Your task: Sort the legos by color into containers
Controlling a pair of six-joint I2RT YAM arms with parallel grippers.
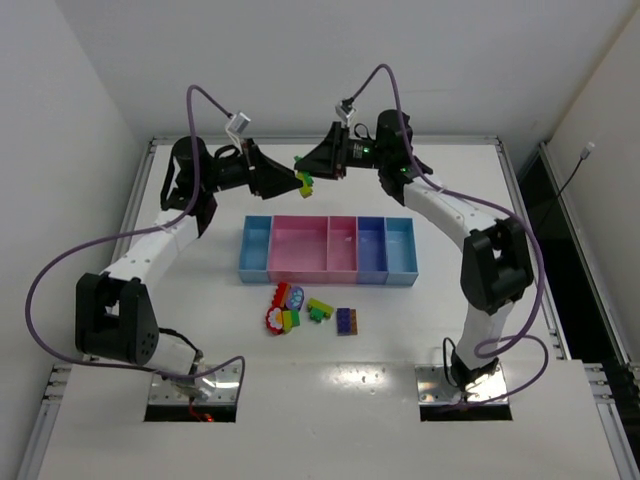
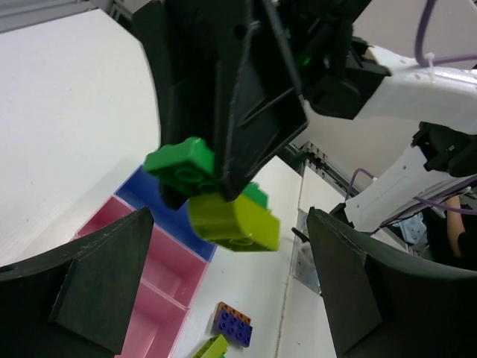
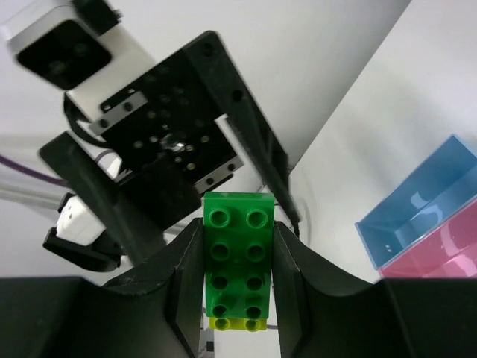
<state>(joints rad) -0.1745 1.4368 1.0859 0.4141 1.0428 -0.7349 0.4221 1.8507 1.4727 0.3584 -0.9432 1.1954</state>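
Right gripper (image 3: 238, 233) clamps the green brick (image 3: 238, 276) with a lime brick (image 3: 237, 323) attached. Left gripper (image 2: 231, 280) is released. Containers (image 1: 300, 276) appear empty. Other legos (image 1: 300, 312) lie unsorted between them and the worktop's near edge.

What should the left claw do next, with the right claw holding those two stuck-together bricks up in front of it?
Probably ease the left claw forward and close it on the lime brick. The left claw stands open facing the bricks. The lime brick is stuck to the green brick that the right claw grips, and the two colours must be pulled apart before sorting.
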